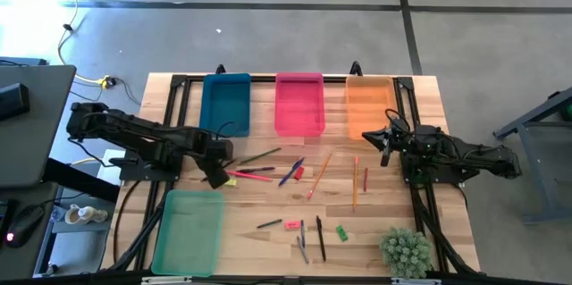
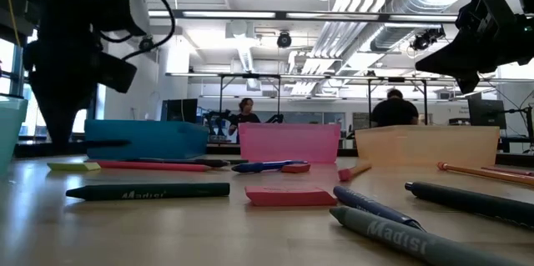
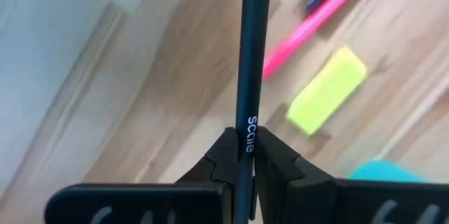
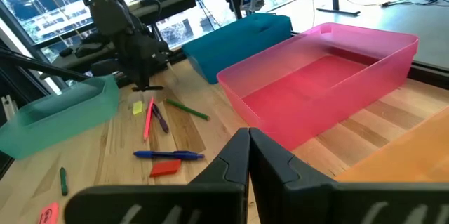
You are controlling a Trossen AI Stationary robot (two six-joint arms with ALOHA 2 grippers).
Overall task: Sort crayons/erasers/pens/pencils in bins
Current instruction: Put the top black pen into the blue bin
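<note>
At desk's left, just beside the yellow eraser (image 3: 327, 90) and pink pencil (image 3: 316, 22): left claw (image 3: 240, 155) clamped on a black pen (image 3: 250, 62), low over the desk (image 1: 268, 205), in front of the blue bin (image 1: 225, 104). Step in hand, likely: first grasp of a pen. Next, probably: lift clear, carry to a bin, release inside. At far right, by the orange bin (image 1: 368, 104): right claw (image 4: 248, 147) idle, fingers together, empty.
</note>
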